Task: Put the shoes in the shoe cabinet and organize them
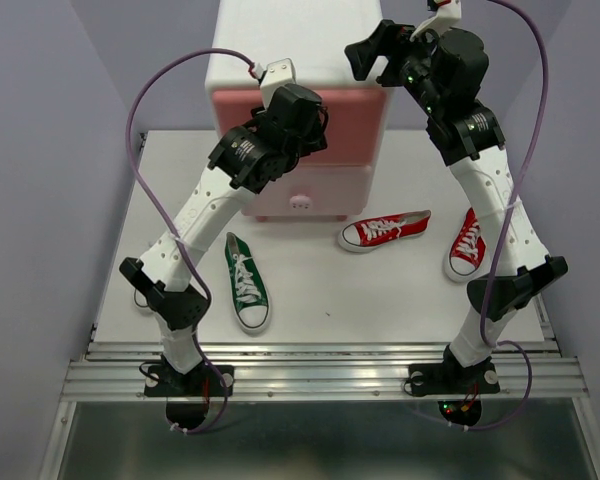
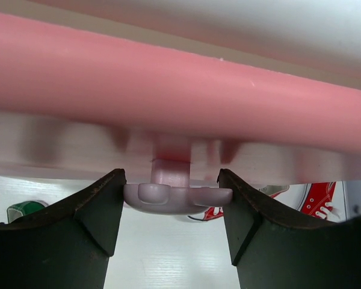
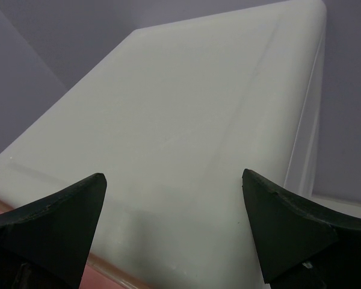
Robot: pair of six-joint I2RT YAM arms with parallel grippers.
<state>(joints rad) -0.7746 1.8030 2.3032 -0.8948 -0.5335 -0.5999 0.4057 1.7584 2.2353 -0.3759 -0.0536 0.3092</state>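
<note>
The white shoe cabinet [image 1: 290,45] stands at the back of the table. My left gripper [image 1: 318,122] is shut on the bunny knob [image 2: 168,195] of the darker upper pink drawer [image 2: 168,90], a finger touching each end of the knob. My right gripper [image 1: 368,52] is open and empty above the cabinet's white top [image 3: 186,108], near its right front corner. One green shoe [image 1: 247,283] lies at front left; another [image 1: 140,298] is mostly hidden behind my left arm. Two red shoes [image 1: 385,230] [image 1: 467,243] lie at the right.
The paler lower drawer [image 1: 300,190] with its own knob [image 1: 300,203] is below my left gripper. The white tabletop [image 1: 380,300] ends at a metal rail at the front. Purple walls close in the sides and back.
</note>
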